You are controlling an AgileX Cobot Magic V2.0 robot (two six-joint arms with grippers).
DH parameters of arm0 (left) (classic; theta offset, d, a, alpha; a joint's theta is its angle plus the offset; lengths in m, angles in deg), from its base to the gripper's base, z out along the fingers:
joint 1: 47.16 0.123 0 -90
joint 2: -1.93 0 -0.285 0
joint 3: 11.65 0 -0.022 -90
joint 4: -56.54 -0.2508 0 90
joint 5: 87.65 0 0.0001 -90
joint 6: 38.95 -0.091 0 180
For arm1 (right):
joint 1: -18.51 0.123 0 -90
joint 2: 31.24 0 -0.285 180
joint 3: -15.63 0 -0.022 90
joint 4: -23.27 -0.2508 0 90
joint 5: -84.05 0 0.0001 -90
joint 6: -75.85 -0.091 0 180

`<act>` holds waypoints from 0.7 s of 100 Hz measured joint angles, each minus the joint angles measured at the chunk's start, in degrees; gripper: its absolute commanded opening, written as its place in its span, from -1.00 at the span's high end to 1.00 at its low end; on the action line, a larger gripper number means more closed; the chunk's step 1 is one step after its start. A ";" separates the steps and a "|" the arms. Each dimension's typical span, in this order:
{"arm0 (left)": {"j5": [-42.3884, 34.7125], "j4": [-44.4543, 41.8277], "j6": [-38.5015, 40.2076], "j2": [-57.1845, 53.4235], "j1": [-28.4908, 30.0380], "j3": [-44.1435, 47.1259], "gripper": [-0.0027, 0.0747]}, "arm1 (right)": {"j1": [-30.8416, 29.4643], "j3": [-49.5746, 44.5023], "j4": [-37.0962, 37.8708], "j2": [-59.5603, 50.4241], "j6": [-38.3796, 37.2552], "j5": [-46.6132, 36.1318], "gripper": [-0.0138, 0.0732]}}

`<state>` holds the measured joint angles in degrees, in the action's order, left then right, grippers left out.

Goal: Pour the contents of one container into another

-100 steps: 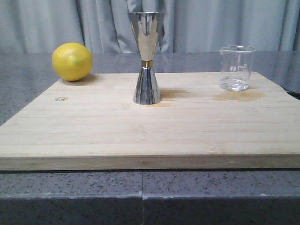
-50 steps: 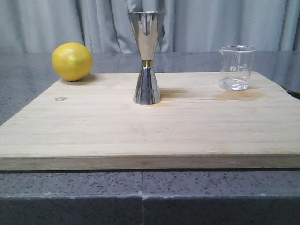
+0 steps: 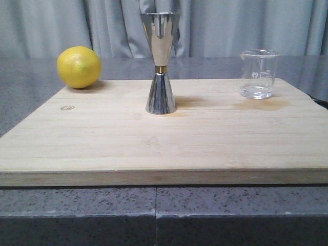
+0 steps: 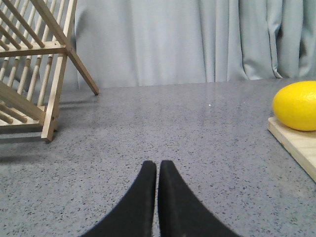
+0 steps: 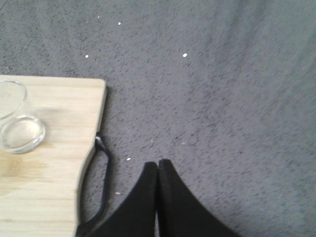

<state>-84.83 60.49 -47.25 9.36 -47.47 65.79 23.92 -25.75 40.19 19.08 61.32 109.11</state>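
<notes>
The clear glass beaker stands upright at the far right of the wooden board, with a little clear liquid in its bottom; the right wrist view also catches the beaker. The steel jigger with its gold waist band stands upright in the board's middle. Neither gripper shows in the front view. My left gripper is shut and empty over the grey counter, left of the board. My right gripper is shut and empty over the counter, off the board's right edge.
A yellow lemon sits at the board's far left corner, also the lemon. A wooden dish rack stands on the counter further left. A black handle loop sticks out from the board's right side. Grey curtains hang behind.
</notes>
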 measured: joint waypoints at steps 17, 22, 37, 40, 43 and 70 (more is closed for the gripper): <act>0.00 0.00 0.00 0.00 0.00 0.00 0.98 | -2.62 -3.26 -1.16 -9.42 0.00 -1.83 0.85; 0.00 0.00 0.00 0.00 0.00 0.00 0.98 | -3.84 -5.57 -3.04 -13.23 0.00 -3.57 0.85; -0.09 0.00 0.00 0.00 0.00 0.00 0.98 | -7.47 -15.84 -7.83 -24.67 0.00 -10.98 0.85; -0.09 0.00 0.00 0.00 0.00 0.00 0.98 | -8.01 -18.01 -8.14 -26.57 0.00 -12.77 0.85; -0.09 0.00 0.00 0.00 0.00 0.00 0.98 | -8.51 -20.20 -8.47 -28.42 0.00 -14.16 0.85; -0.09 0.00 0.00 0.00 0.00 0.00 0.98 | -9.20 -36.58 -9.08 -41.65 0.00 -23.80 0.85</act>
<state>-84.92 60.49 -47.25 9.36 -47.47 65.79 14.72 -62.33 31.11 -22.57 61.32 85.31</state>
